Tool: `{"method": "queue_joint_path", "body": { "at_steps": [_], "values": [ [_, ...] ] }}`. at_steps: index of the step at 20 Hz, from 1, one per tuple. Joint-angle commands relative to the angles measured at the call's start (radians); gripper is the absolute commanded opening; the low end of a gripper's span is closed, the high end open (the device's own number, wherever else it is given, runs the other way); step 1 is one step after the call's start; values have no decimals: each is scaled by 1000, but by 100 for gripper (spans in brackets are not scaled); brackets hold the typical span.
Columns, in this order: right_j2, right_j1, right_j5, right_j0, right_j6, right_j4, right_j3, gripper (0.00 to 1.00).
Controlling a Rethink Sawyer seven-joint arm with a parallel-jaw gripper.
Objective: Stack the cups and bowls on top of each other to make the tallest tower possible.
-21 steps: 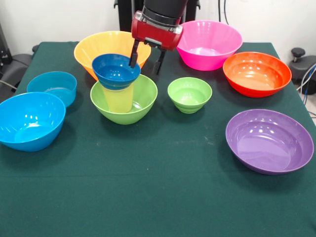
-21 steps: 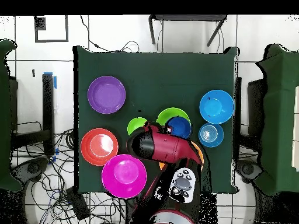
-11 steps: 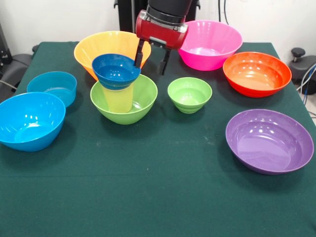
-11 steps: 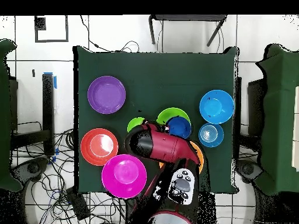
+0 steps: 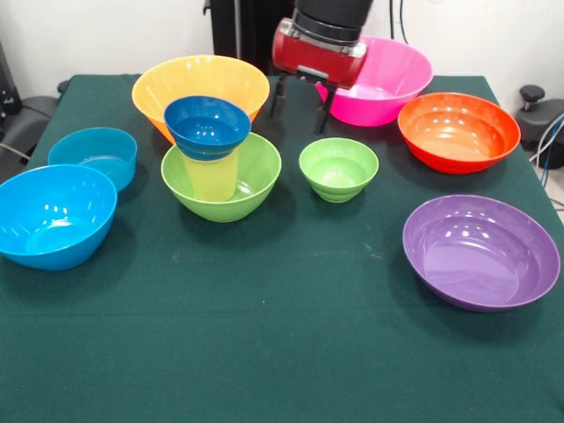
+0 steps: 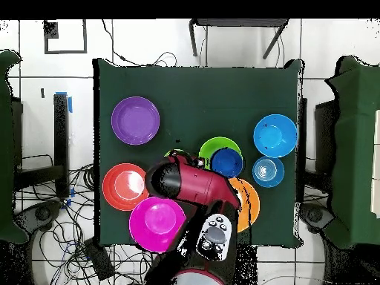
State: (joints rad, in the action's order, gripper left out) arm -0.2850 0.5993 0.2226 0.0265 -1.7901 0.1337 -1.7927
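On the green table [image 5: 264, 352], the empty, open pincer [image 5: 298, 99] has drifted from the 3-piece tower [image 5: 211, 159] toward the small green bowl, likely next.

A dark green table [image 5: 264, 352] carries bowls: purple bowl [image 5: 480, 251] at four o'clock, red-orange bowl [image 5: 458, 130] at two, pink bowl [image 5: 374, 79] at one, orange bowl [image 5: 200, 88] at eleven, blue bowl [image 5: 53, 214] at nine, large lime-green bowl [image 5: 222, 176] near centre

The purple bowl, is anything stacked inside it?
No, the purple bowl sits empty on the table, apart from the others.
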Motion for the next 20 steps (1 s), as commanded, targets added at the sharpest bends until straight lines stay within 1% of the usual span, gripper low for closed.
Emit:
{"method": "queue_joint_path", "body": {
  "at_steps": [1,7,9,13,20],
  "values": [
    [76,-34,127,38,-208,58,13,100],
    [66,-37,146,58,-219,74,22,100],
    [85,-34,150,47,-220,79,11,100],
    [72,-31,158,60,-224,73,11,100],
    [110,-17,144,40,-219,68,-10,100]
  ]
}}
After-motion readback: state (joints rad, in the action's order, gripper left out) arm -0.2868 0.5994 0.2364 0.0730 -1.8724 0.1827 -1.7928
